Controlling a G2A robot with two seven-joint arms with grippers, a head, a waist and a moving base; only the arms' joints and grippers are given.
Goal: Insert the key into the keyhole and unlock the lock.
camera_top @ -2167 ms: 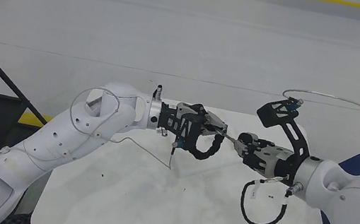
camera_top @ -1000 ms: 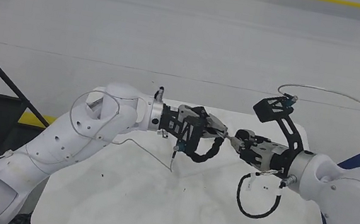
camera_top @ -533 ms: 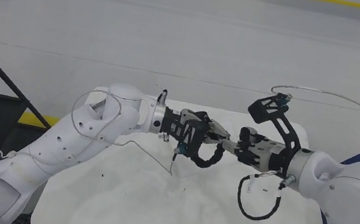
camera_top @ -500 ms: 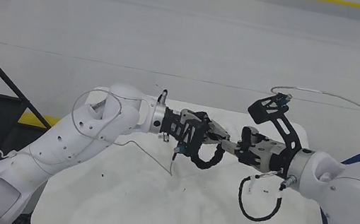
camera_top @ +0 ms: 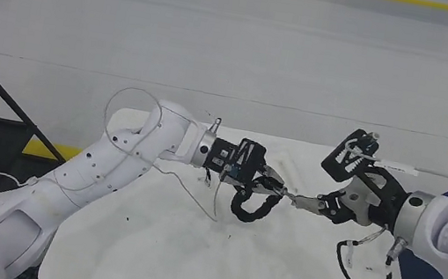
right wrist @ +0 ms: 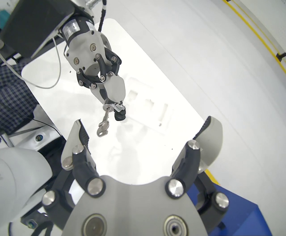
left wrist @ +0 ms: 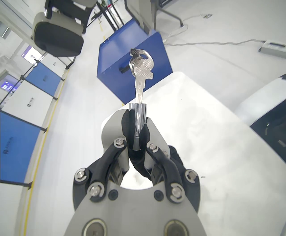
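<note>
**Top view.** The left gripper point(camera_top: 268, 184) and the right gripper point(camera_top: 306, 203) are held over the white table point(camera_top: 141, 260), toward 12 o'clock of its middle. The right gripper lies at 3 o'clock of the left. The black cable point(camera_top: 246, 208) of the lock is seen hanging in a loop at 6 o'clock of the left gripper.

**Left wrist view.** The left gripper's fingers are pressed onto the chrome cylinder of the lock point(left wrist: 138, 116). The key point(left wrist: 142, 69) is seated by its blade in the keyhole at the cylinder's end, and its bow is left free. A second key point(left wrist: 138, 52) lies just behind it. This seating cannot be made out from above. A blue cabinet point(left wrist: 116, 64) is shown beyond the table's edge.

**Right wrist view.** The right gripper's fingers are spread wide, with nothing between them. The key is seen drooping from the cylinder, apart from both fingers. A white tray point(right wrist: 140, 99) with small recesses is shown on the table beyond the lock, a detail not made out in the other views.

**Against the frame of half a second before.** The right gripper, then close against the key at the lock's end, has been drawn back toward 3 o'clock. Its wrist has been turned. The left arm has been carried slightly toward 3 o'clock.
</note>
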